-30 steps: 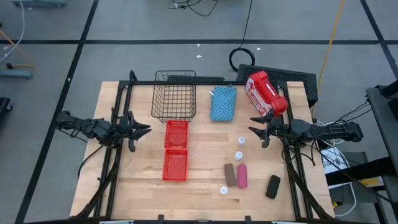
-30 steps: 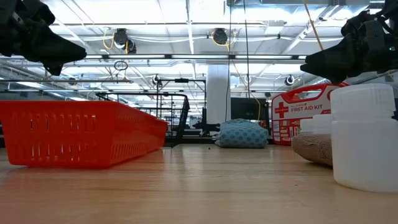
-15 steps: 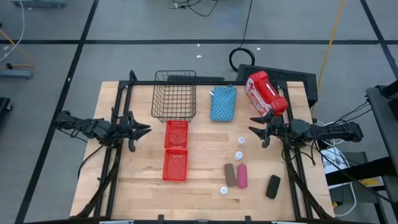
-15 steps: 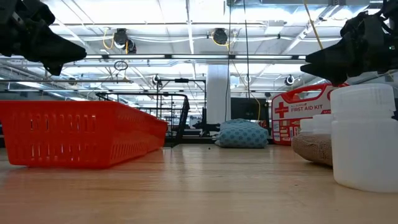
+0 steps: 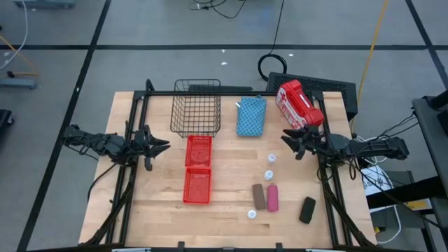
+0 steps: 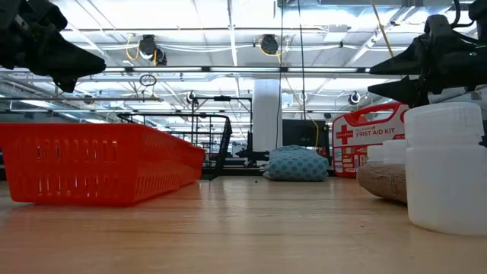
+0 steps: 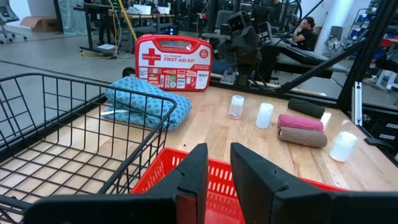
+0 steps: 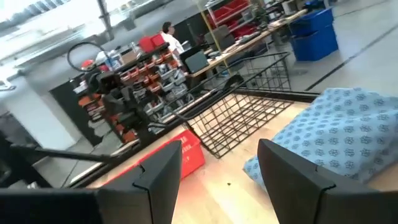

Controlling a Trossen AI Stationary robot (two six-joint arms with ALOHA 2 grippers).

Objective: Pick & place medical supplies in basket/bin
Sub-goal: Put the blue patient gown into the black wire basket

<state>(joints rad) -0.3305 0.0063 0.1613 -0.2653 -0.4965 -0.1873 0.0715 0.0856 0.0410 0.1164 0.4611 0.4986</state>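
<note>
The black wire basket (image 5: pixel 197 114) stands at the table's far side, with two red bins (image 5: pixel 199 150) (image 5: pixel 197 185) nearer. The light-blue pouch (image 5: pixel 251 116) lies right of the basket. Three white vials (image 5: pixel 271 159) (image 5: pixel 268 174) (image 5: pixel 252 214) stand near the brown roll (image 5: pixel 258 197) and pink roll (image 5: pixel 272 198); the black roll (image 5: pixel 307 210) lies farther right. My left gripper (image 5: pixel 164 145) (image 7: pixel 219 165) hovers slightly open left of the bins. My right gripper (image 5: pixel 285 138) (image 8: pixel 217 168) hovers open right of the vials, with nothing between its fingers.
A red and white first aid case (image 5: pixel 299 105) stands at the far right beside the pouch. A black frame (image 5: pixel 210 93) runs along the table's far edge and down both sides. Bare wood lies between the bins and the vials.
My right gripper has rolled about its own pointing line while staying in place above the table's right side. Its fingers are now tilted but still roughly side by side. Nothing on the table has moved.
</note>
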